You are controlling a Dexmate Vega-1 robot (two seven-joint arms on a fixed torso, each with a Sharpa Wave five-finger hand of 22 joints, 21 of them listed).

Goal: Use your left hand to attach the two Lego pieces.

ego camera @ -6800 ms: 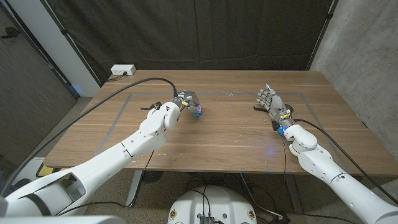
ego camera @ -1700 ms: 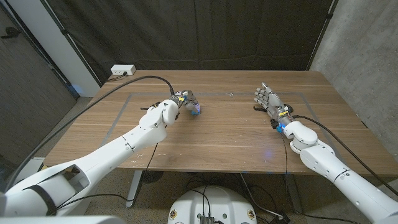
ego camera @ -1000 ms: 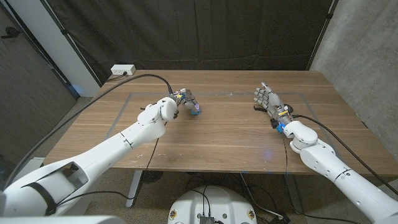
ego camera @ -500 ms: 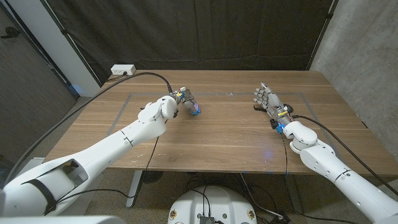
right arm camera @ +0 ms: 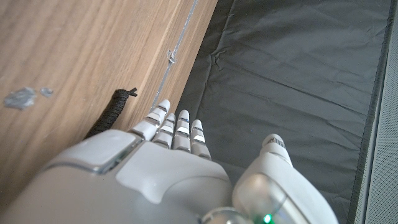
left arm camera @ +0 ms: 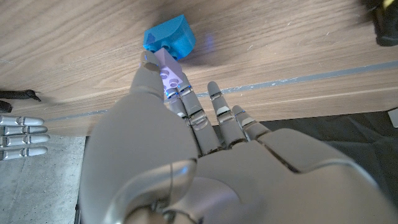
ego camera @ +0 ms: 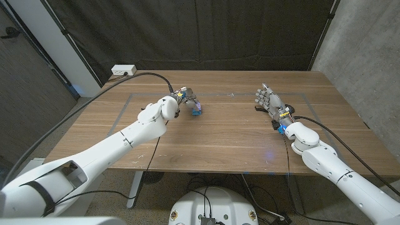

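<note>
My table (ego camera: 219, 134) is wood with a matt, visibly grained top. The blue Lego piece (left arm camera: 168, 37) looks like smooth plastic with a slight sheen, and the pale purple Lego piece (left arm camera: 166, 70) beside it looks the same. My left hand (left arm camera: 186, 149) has a smooth, glossy grey shell. Behind the table hangs a black, matt, creased cloth backdrop (right arm camera: 298, 68). My right hand (right arm camera: 180, 168) is similarly glossy, and a rough black strap (right arm camera: 112, 112) lies on the wood.
</note>
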